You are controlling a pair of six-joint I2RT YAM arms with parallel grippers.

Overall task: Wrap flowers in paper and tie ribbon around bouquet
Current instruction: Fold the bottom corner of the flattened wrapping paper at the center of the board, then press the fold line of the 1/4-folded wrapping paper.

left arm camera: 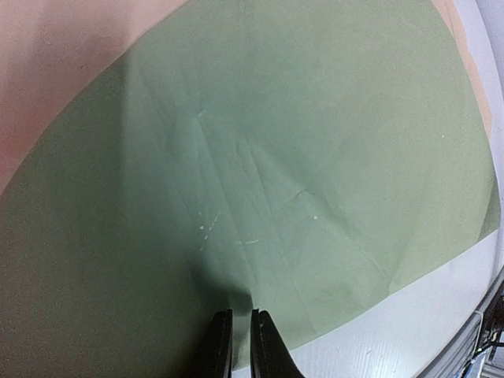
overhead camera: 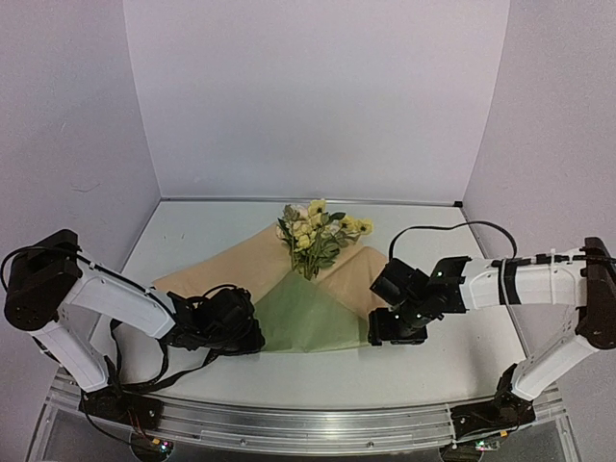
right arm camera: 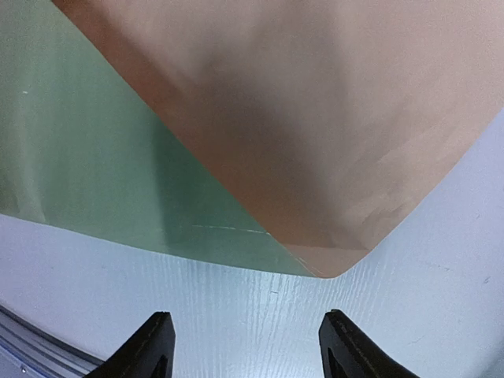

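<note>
The paper (overhead camera: 308, 318) lies spread on the white table (overhead camera: 192, 226), olive green in the middle, where the near flap is folded up, and tan at left and right. The flowers (overhead camera: 313, 231) lie on it at the far end, blooms pointing away, stems in view at the tip of the green part. My left gripper (overhead camera: 252, 337) is at the paper's near left edge. In the left wrist view my left gripper (left arm camera: 239, 313) is shut on the green paper (left arm camera: 299, 157). My right gripper (right arm camera: 246, 316) stands open over bare table, just short of the tan part's corner (right arm camera: 331, 264). The black ribbon lies on the table by my left arm.
An aluminium rail (overhead camera: 308, 423) runs along the near table edge, and its end shows in the left wrist view (left arm camera: 484, 331). Black cables (overhead camera: 144, 371) lie by the left arm's base. White walls enclose the table on three sides.
</note>
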